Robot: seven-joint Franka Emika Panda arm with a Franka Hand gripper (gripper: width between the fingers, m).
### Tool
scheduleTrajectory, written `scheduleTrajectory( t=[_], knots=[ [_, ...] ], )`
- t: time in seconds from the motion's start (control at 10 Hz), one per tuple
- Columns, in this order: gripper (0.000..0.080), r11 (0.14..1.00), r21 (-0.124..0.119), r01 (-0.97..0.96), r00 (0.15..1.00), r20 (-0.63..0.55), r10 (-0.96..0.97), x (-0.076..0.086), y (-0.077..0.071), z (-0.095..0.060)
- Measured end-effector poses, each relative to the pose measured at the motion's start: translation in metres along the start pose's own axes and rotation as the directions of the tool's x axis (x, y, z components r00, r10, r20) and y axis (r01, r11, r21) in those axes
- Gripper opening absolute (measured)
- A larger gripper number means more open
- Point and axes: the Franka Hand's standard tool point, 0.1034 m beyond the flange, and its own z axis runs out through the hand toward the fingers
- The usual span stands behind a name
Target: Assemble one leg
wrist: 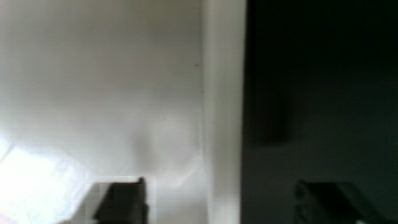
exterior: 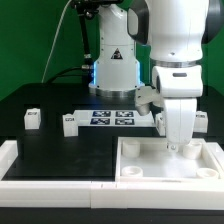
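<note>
The large white tray-like part (exterior: 140, 172) lies at the front on the exterior view's right. My gripper (exterior: 178, 146) points straight down over its far rim. In the wrist view the gripper (wrist: 228, 205) is open: one dark finger (wrist: 121, 203) is over the white part (wrist: 107, 90), the other over the black table, and the part's rim (wrist: 224, 100) runs between them untouched. Two legs, small white blocks with tags (exterior: 32, 118) (exterior: 68, 123), stand on the table at the exterior view's left. Two more small blocks (exterior: 160, 121) (exterior: 201, 122) stand beside my arm, partly hidden.
The marker board (exterior: 112, 118) lies flat at the table's middle, in front of the robot base (exterior: 112, 70). A white L-shaped rail (exterior: 50, 170) runs along the front and the exterior view's left edge of the black table (exterior: 50, 140).
</note>
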Motion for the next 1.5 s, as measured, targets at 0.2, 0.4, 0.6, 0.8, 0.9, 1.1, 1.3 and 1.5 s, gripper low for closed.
scheduleTrajectory(
  t=[0.2,0.4,0.6,0.8,0.9,1.1,1.3,1.5],
  knots=[
    [0.0611,1.000,0.000,-0.001,1.000,0.000,0.001,0.000,0.000,0.000],
    [0.0640,1.000,0.000,-0.001,1.000,0.000,0.001,-0.001,0.000,0.000],
    [0.0649,1.000,0.000,-0.002,1.000,0.000,0.002,-0.001,0.000,0.000],
    [0.0649,1.000,-0.002,-0.008,1.000,0.000,0.008,-0.001,0.000,-0.001],
    [0.0649,0.998,-0.015,-0.055,0.998,0.002,0.055,0.001,-0.008,-0.012],
    [0.0649,0.991,-0.031,-0.132,0.991,0.007,0.132,0.001,-0.023,-0.031],
    [0.0649,0.983,-0.032,-0.178,0.984,0.007,0.179,0.001,-0.026,-0.033],
    [0.0649,0.983,-0.031,-0.180,0.984,0.008,0.180,0.000,-0.026,-0.032]
  ],
)
